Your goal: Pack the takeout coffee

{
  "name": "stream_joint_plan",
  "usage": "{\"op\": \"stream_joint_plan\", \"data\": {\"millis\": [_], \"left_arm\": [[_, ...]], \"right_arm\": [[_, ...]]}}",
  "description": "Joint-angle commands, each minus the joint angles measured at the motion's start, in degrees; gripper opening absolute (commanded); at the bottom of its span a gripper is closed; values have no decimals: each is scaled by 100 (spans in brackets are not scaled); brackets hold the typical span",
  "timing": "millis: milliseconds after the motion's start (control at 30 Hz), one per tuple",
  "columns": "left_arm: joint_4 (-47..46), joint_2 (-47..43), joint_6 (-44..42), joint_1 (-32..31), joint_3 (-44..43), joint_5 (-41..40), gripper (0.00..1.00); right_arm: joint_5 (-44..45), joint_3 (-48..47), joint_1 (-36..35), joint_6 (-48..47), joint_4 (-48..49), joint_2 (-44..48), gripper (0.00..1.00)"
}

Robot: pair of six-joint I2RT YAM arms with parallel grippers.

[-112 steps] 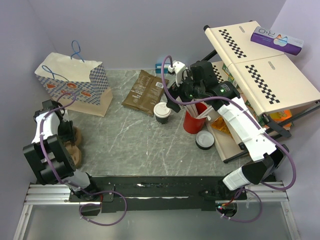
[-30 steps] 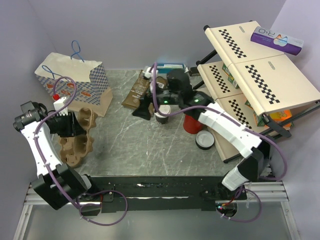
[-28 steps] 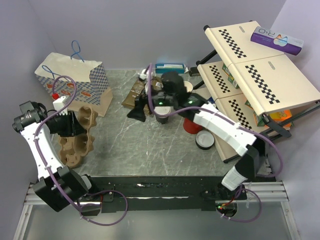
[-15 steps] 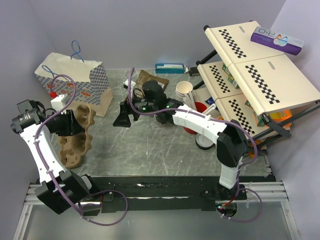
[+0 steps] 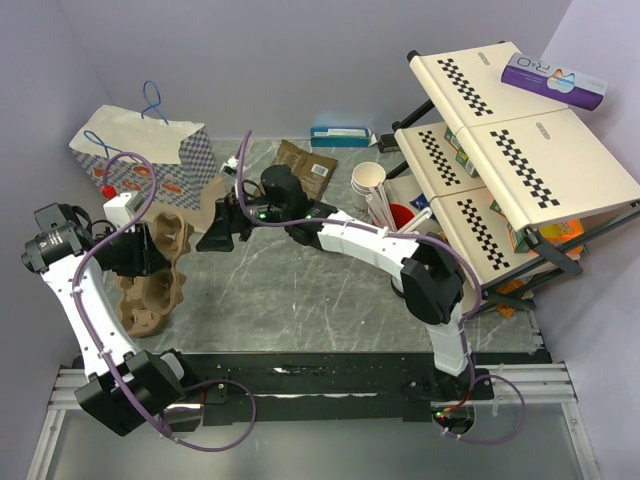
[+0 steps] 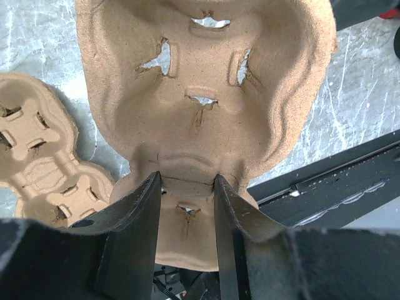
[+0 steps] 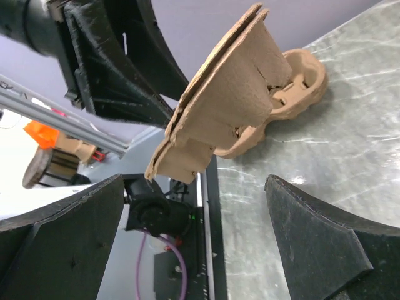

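Pulp carrier (image 6: 206, 81) hung tilted off the table, its middle ridge pinched between the left gripper's (image 6: 185, 194) fingers and lifted clear of the spare carriers (image 6: 37, 162) lying flat beneath, apparently to offer it up. Just to its right, the right gripper (image 5: 222, 235) reached across with its jaws spread wide and empty, seemingly to take or steady it. The takeout coffee could not be made out; it probably stood hidden under the right forearm, near the brown pouch (image 5: 305, 160), not yet in any pocket
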State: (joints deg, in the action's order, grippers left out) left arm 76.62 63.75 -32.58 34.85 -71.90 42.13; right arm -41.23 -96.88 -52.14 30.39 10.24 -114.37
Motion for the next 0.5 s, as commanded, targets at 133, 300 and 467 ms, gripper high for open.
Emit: {"op": "stream_joint_plan", "data": {"millis": [133,300,467], "left_arm": [[204,-205,-223,31,0,138,1],[204,-170,-223,31,-8,129,1],[204,-161,-240,39,27,129,1]], "right_arm": [[212,-770,-59,643,206,-463,99],[326,-929,-59,705,75,-648,99],[388,-929,-24,880,119,-771,99]]}}
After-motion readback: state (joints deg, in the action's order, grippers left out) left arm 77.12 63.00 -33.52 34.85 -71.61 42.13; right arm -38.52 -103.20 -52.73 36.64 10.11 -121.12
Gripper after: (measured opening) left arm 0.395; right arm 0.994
